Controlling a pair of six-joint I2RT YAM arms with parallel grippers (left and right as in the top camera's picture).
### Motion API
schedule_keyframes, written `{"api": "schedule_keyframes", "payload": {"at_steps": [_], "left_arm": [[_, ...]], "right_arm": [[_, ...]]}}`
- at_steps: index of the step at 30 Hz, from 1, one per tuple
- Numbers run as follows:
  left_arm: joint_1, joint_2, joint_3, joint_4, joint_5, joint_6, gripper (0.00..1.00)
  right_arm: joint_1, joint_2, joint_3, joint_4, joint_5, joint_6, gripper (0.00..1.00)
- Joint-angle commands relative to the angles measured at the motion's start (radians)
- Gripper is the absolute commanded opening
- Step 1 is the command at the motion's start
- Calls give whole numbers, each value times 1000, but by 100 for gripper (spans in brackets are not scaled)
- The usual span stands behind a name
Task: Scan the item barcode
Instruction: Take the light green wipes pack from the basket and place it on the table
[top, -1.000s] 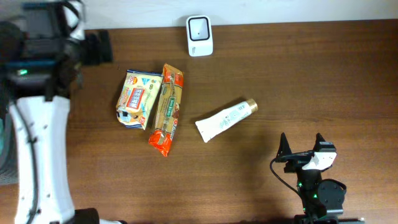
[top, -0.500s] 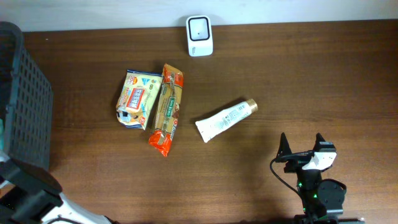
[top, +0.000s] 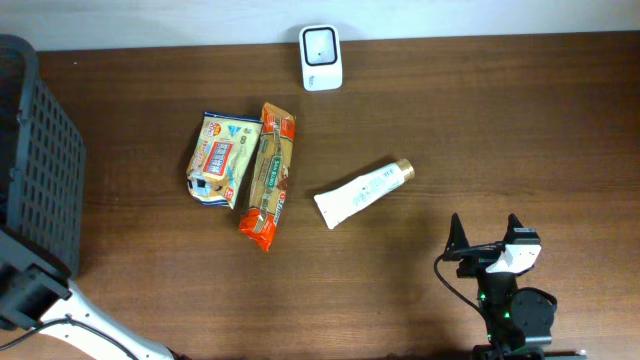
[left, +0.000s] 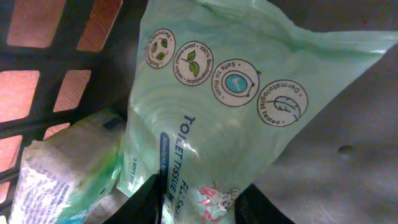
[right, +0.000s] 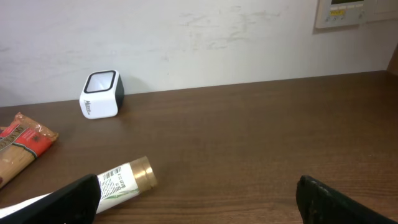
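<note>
- Overhead view first: the scanner (top: 321, 57) sits at the middle of the far edge of the bench (top: 520, 130), with its window facing up.
- A dark slotted basket (top: 40, 150) stands at the left edge of the bench.
- Down inside it on the left wrist camera, a pale green tissue pack (left: 217, 112) fills the view. It lies tilted, with round eco badges and "toilet tissue" printed on it.
- The left gripper (left: 202, 196) is right on it. Its dark fingers (left: 149, 199) flank the pack's lower end, one on each side, close against the wrapper. I can't tell whether they have actually clamped it.
- A second wrapped pack (left: 68, 168), white and green, lies just beside it by the basket wall.
- The right gripper (top: 486, 228) is at the near edge, toward the right corner. Its jaws are spread wide with nothing between them.
- Mid-bench lies a white tube (top: 362, 192) with a gold cap.
- Left of the tube, an orange packet (top: 268, 175) touches a snack bag (top: 218, 158).
</note>
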Motion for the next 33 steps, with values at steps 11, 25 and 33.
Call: {"api": "schedule_keyframes", "payload": {"at_steps": [11, 25, 33], "left_arm": [[-39, -378, 186, -44, 581, -177, 0], [-719, -462, -523, 146, 154, -225, 0], [-721, -523, -182, 42, 146, -224, 99]], "right_arm": [[5, -6, -8, -3, 8, 3, 99], [5, -6, -8, -3, 8, 3, 99], [5, -6, -8, -3, 9, 3, 99]]}}
